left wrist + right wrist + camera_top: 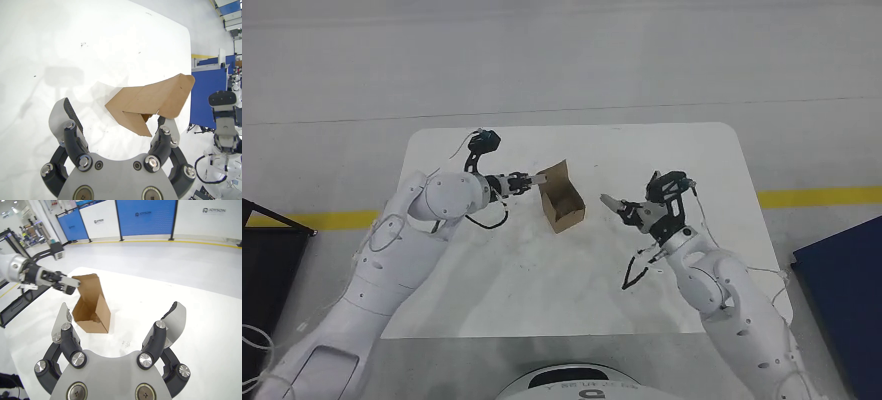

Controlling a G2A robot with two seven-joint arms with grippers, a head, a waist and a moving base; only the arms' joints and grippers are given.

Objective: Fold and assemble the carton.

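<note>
The brown carton (pixel 563 198) stood on the white table (pixel 542 290), a little left of the middle and in the far half of the top. Its mouth was open and faced upward, tilted toward the right, and the body was squared up into a box. One tall flap rose above the rest on its left, far side, and a shorter flap stood along the right edge of the opening. The left gripper (pixel 538 181) was just to the left of the carton at the height of that tall flap, with its jaws spread wide. In the left wrist view one finger (pixel 168 126) lay against the edge of the flap, while the other finger (pixel 56 113) was well clear of the cardboard over bare table, so nothing was clamped between them. The right gripper (pixel 610 202) hung over the table to the right of the carton, near it but not touching. It pointed toward the carton's open mouth, with its jaws also spread wide and nothing between them. A few small dark marks dotted the table. On the floor beyond the table ran a yellow line (pixel 812 197), and blue partition panels (pixel 145 217) stood farther back in the room.
</note>
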